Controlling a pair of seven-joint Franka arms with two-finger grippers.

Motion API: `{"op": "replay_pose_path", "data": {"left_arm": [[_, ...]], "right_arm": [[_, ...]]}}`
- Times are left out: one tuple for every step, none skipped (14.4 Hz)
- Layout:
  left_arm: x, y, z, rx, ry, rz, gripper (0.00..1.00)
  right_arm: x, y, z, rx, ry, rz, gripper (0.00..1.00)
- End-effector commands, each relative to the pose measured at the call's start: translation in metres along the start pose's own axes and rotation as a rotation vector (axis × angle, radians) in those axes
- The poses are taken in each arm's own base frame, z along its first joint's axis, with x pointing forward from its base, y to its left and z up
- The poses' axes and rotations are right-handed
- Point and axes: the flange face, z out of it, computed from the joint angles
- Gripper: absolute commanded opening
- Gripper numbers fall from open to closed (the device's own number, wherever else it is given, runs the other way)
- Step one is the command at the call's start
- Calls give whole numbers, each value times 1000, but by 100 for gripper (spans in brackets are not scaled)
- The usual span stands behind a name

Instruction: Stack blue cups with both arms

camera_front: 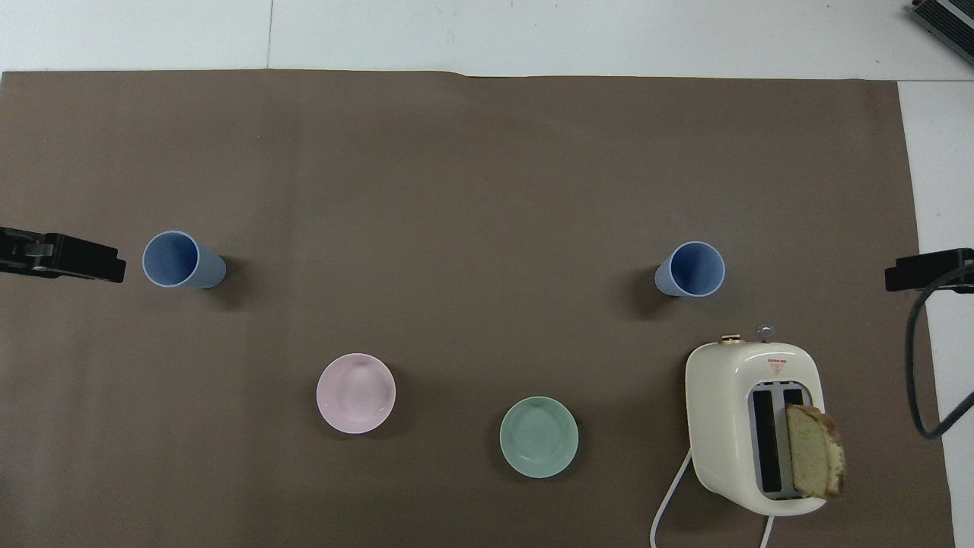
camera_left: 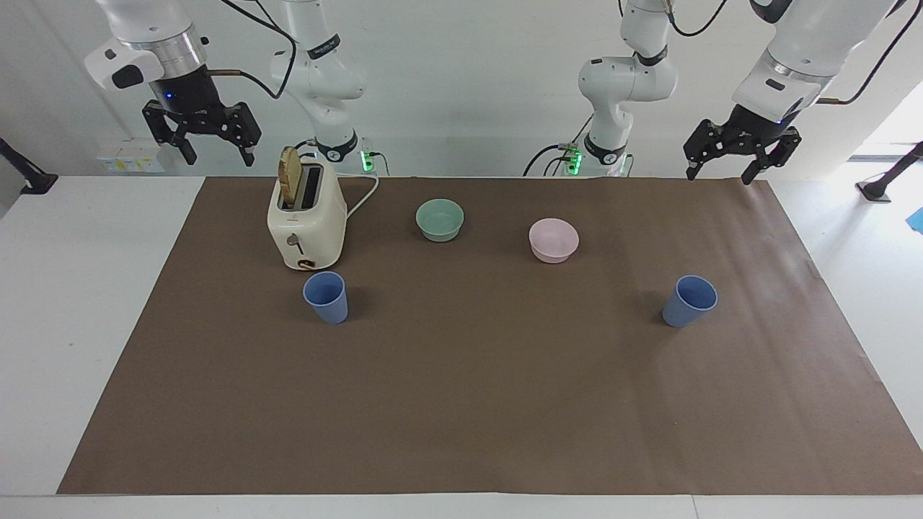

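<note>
Two blue cups stand upright and apart on the brown mat. One blue cup sits just farther from the robots than the toaster, toward the right arm's end. The other blue cup stands toward the left arm's end. My right gripper hangs open high above the mat's edge by the toaster, holding nothing. My left gripper hangs open high above the mat's edge at its own end, also holding nothing. In the overhead view only dark tips of the left gripper and right gripper show at the sides.
A cream toaster with a bread slice in one slot stands near the right arm. A mint-green bowl and a pink bowl sit between the cups, nearer to the robots.
</note>
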Motion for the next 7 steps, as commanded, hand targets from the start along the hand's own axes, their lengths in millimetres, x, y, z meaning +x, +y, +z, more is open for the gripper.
{"op": "replay_pose_path", "data": {"left_arm": [[-9,-2,-1,-6,9,0,100],[-9,-2,-1,-5,8,0,100],[-9,-2,-1,-5,8,0,100],[-9,-2,-1,-5,8,0,100],[-10,-2,0,-7,5,0,100],[-11,-2,2,-7,4,0,100],[-13,-1,4,-7,2,1,100]], "right_arm": [[-5,-2,-5,19,-5,14,100],[-5,-2,-5,19,-5,14,100],[-5,-2,-5,19,-5,14,100],[-5,-2,-5,19,-5,14,100],[-5,-2,-5,21,-5,14,100],[-5,-1,-5,19,-5,15,100],[-5,-2,-5,19,-5,14,100]]}}
